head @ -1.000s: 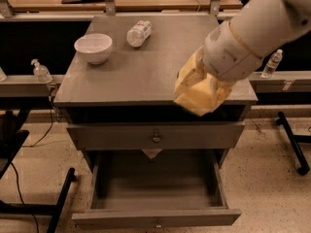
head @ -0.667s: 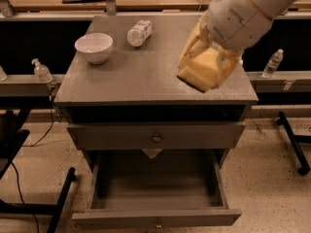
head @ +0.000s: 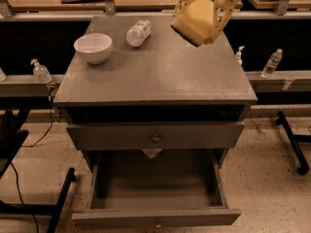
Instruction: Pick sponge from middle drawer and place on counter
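Observation:
My gripper (head: 195,27) is at the top of the camera view, above the back right part of the counter (head: 160,72). It is shut on the yellow sponge (head: 193,14), with one pale finger on each side, and holds it tilted in the air above the grey top. The middle drawer (head: 155,216) is pulled out at the bottom of the cabinet; its grey box interior shows nothing inside.
A white bowl (head: 93,46) stands on the counter's back left. A plastic bottle (head: 138,32) lies on its side at the back middle. A shut drawer front with a round knob (head: 156,138) is above the open drawer. Bottles stand on side ledges (head: 272,62).
My gripper has carried the sponge up and away from the counter's front right edge toward its back. The drawer, bowl and bottle have not moved.

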